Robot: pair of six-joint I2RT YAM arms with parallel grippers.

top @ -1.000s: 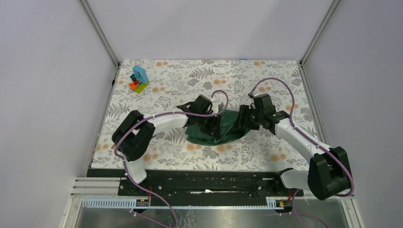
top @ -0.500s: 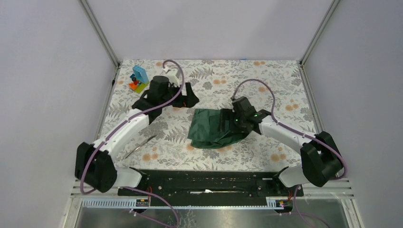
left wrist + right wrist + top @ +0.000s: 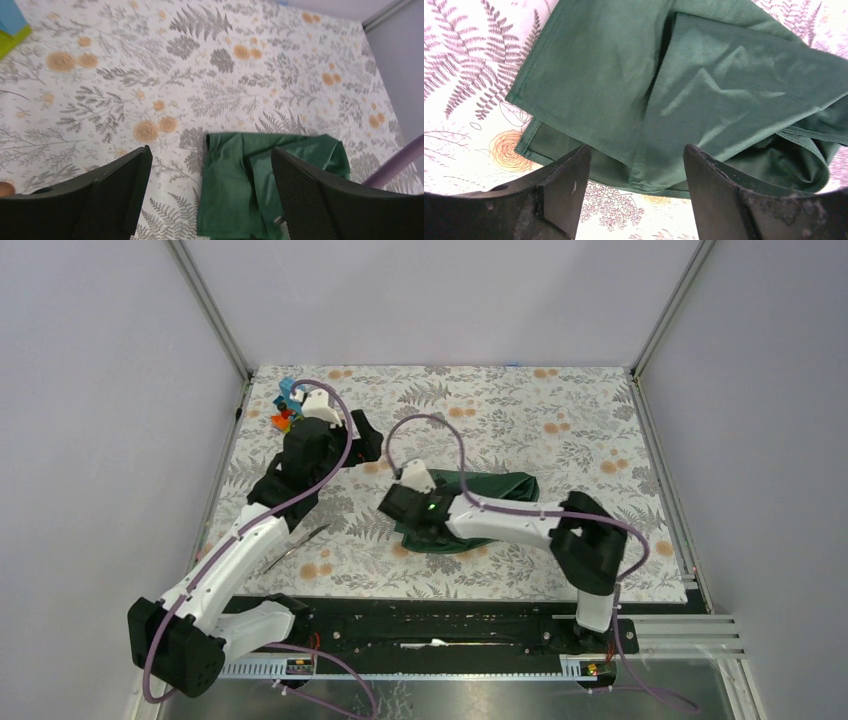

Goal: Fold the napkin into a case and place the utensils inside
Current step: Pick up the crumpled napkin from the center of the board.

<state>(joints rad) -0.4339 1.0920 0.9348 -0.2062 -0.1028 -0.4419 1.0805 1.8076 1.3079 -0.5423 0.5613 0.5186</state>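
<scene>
Both arms have swung leftwards since a second ago. The left gripper (image 3: 368, 438) has left the napkin (image 3: 490, 490) and now hangs near the toy block stack (image 3: 288, 406). The right gripper (image 3: 400, 510) has crossed to the cloth's near left corner. Both claws stand wide apart and hold nothing.

The dark green napkin lies loosely folded in the middle of the floral table cover (image 3: 560, 410), with its long axis running left to right. Only the view from above shows one utensil (image 3: 296, 545), lying slanted to the left of the cloth and apart from it. Only the right wrist view shows the overlapping layers of cloth below its fingers.
</scene>
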